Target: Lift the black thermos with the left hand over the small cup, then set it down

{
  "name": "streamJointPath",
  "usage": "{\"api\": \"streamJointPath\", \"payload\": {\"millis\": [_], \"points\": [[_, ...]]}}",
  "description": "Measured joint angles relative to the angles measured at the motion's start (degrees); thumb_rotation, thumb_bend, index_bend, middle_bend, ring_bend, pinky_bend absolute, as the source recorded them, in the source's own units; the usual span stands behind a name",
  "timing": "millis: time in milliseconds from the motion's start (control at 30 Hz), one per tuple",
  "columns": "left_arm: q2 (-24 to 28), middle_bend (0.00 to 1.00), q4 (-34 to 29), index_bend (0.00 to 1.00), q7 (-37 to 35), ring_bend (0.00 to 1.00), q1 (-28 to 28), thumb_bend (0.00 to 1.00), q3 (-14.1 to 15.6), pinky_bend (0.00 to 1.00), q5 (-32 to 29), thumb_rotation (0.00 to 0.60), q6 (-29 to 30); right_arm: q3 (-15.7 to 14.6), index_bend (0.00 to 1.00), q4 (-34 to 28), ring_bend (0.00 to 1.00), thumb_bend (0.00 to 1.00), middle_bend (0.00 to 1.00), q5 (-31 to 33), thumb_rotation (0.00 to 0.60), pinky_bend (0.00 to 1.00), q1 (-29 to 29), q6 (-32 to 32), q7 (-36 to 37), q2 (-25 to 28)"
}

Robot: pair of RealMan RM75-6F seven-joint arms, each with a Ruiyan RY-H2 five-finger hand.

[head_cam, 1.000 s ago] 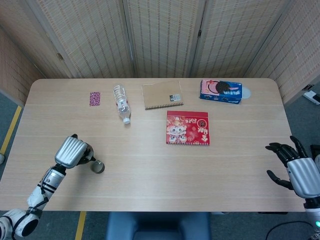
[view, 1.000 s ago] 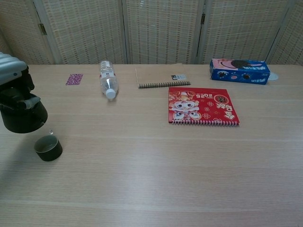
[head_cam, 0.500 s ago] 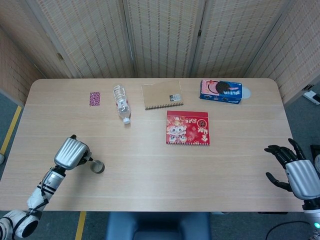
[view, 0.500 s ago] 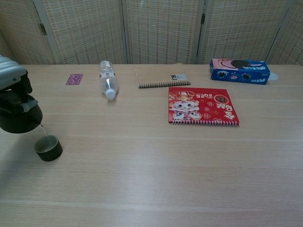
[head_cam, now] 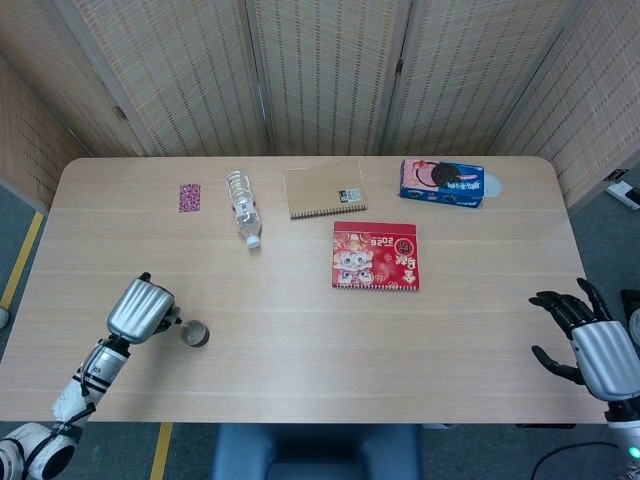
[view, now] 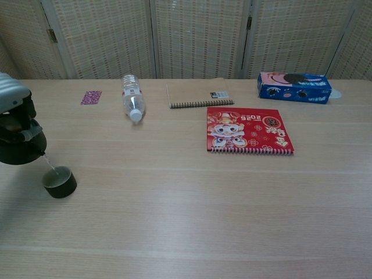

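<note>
Pouring now: our left hand (view: 10, 93) grips thermos (view: 20, 145), tilted above cup (view: 59, 181) at table's (view: 192, 203) near-left. Stream, mere drip second ago, now reaches cup. Next, set down. Right hand (head_cam: 590, 340) idle, fingers spread.

On my feed, item one is the left hand (head_cam: 140, 309): a ribbed, silver-grey metallic back shell with black fingers beneath, carried on a slim silver-and-white forearm (head_cam: 88, 376) ringed with black bands and ending in a rounded white joint at the frame's lower corner. Item two is the right hand (head_cam: 590, 340): a matching silver-grey ribbed back plate and glossy black segmented fingers, with a small teal indicator light (head_cam: 634, 451) on the wrist section below it.
</note>
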Motion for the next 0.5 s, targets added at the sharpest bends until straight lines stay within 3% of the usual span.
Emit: {"api": "streamJointPath", "payload": {"millis": [500], "points": [[0.2, 1.0, -1.4, 1.0, 3.1, 0.92, 0.5, 0.5, -0.1, 0.53, 0.6, 0.525, 0.7, -0.1, 0.23, 0.3, 0.24, 0.27, 0.26, -0.2, 0.6, 0.04, -0.4, 0.6, 0.3, 0.0]]}}
